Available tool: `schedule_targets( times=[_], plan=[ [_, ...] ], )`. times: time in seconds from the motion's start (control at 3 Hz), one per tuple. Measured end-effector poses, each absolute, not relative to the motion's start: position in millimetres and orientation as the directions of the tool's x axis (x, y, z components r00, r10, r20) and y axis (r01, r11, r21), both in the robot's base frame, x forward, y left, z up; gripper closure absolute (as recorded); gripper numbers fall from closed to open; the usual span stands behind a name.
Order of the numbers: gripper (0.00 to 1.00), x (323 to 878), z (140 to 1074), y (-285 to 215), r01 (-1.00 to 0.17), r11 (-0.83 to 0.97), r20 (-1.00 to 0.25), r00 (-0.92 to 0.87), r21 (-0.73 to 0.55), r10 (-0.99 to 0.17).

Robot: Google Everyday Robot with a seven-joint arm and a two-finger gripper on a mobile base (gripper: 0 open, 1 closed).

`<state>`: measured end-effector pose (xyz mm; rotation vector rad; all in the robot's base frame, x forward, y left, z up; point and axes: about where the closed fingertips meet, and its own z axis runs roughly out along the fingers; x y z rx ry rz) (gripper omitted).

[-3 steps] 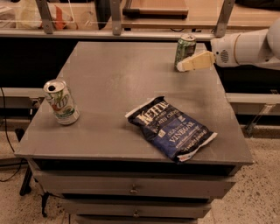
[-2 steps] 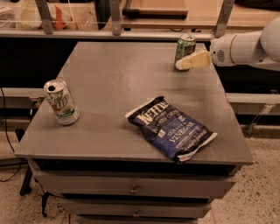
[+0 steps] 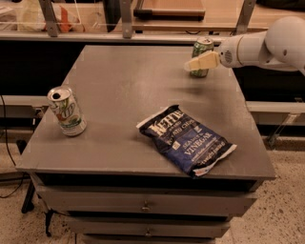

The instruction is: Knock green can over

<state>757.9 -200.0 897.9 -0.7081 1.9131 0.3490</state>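
The pincer (image 3: 193,65) hangs just in front of the green can (image 3: 203,46), which stands upright near the worktop's (image 3: 128,86) far right edge. Whether the pincer is open, I cannot tell. A firm push high on the can should topple it.

Single cam sits high off table (image 3: 119,86) front, looks down twd far edge, mid-range, whole top in frame, w/ end effector (image 3: 189,66) at upper right.

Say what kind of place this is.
Probably a lab or office workspace: gray drawer cabinet, speckled floor, wooden bench behind. The gripper is by the green can, far right.
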Motion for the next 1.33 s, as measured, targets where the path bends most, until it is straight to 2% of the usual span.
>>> schedule_targets(
  times=[0.33,0.67,1.33],
  plan=[
    [0.0,764.6,895.2,-192.6,-0.623,0.779,-0.894,-0.308,-0.067,-0.324],
    [0.18,768.9,891.2,-190.6,-0.625,0.778,-0.893,-0.311,-0.064,-0.324],
    [0.64,771.8,888.2,-189.5,-0.631,0.773,-0.898,-0.302,-0.064,-0.321]
  ],
)
